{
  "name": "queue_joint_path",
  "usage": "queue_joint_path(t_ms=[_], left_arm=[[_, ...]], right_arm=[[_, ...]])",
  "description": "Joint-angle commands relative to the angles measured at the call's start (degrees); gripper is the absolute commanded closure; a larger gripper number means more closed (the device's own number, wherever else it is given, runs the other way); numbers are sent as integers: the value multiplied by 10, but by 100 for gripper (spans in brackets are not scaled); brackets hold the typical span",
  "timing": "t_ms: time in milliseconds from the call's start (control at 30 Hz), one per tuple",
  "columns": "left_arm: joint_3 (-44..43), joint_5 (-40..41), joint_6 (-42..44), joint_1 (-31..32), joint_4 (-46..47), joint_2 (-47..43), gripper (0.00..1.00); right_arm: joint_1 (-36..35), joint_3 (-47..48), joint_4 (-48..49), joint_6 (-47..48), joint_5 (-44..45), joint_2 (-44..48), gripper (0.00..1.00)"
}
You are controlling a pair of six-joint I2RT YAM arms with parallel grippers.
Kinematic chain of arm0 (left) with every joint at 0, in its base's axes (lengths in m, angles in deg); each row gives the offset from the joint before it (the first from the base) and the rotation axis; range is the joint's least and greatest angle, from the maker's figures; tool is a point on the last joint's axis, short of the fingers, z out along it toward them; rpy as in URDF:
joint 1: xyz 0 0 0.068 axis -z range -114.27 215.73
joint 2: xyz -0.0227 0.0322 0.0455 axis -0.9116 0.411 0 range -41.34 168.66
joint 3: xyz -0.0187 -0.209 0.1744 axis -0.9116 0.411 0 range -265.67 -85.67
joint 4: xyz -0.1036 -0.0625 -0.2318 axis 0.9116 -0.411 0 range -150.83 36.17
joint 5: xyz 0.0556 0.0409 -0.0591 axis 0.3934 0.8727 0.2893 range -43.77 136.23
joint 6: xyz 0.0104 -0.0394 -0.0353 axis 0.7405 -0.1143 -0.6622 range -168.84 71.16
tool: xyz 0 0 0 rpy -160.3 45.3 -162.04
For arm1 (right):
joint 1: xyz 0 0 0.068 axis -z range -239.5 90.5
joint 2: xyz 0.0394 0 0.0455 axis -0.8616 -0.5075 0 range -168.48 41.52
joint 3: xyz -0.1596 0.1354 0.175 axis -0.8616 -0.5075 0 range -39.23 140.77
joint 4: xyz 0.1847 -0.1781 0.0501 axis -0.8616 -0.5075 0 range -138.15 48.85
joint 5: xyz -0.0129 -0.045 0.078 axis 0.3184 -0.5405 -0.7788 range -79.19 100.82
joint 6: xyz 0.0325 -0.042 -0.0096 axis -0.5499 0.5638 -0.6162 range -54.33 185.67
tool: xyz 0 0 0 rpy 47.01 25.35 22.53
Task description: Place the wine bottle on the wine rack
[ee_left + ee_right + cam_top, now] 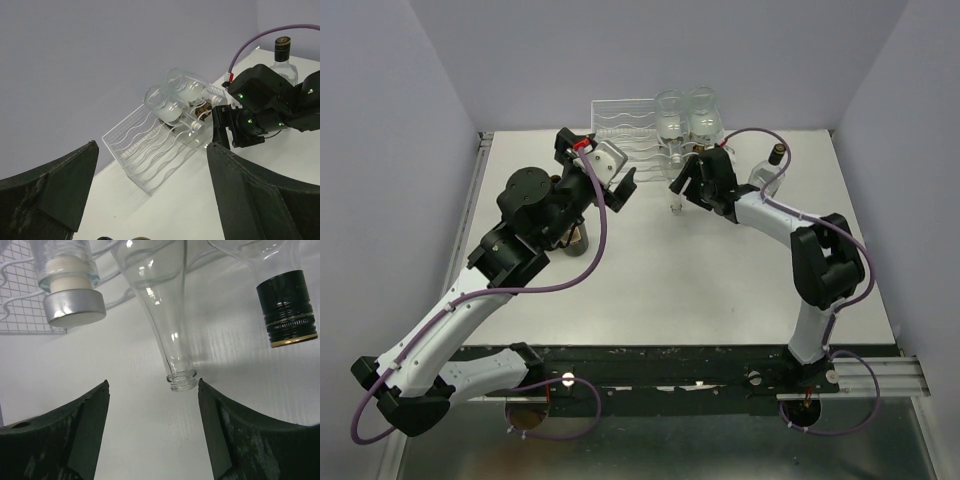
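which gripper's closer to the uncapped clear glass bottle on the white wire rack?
Right. The right gripper is open just before the mouth of the uncapped clear glass bottle; the left gripper, open, is farther left, facing the white wire rack.

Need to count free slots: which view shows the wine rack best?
Left wrist: the wine rack shows nearly whole, wavy shelves included. The top view has it small, partly under bottles; the right wrist catches only a mesh corner.
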Motion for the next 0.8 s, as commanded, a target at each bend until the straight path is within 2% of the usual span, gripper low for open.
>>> queue_joint_path(t_ms=[0,300,533,700,767], left_arm=[[1,11,-14,2,10,0,1],[-22,29,-25,2,-15,26,1],[-80,49,-80,-12,-73,88,1],[-161,30,-191,-66,-131,170,1],[-205,3,-255,-106,-162,214,1]], right_arm=[[-3,-11,-21,26,5,35,21],[-18,29,-79,102,18,120,22],[-18,68,-161,157,98,198,23],[-15,131,-264,179,131,219,29],[-9,151,-296,185,134,219,38]])
